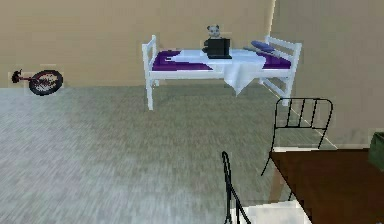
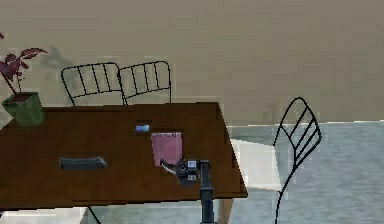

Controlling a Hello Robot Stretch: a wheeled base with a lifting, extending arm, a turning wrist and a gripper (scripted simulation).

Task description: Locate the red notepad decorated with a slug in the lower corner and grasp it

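- The arm (image 2: 207,195) crosses the table (image 2: 60,185) at its near edge, with the gripper (image 2: 180,167) over the tabletop.
- The notepad (image 2: 165,146), reddish and flat, lies on the table right by the gripper.
- I cannot tell how the fingers stand, or whether they hold anything.
- I judge the grasp is not yet made. I'd come in low and square to the pad's edge, clear of the small dark thing (image 2: 143,127) beyond.
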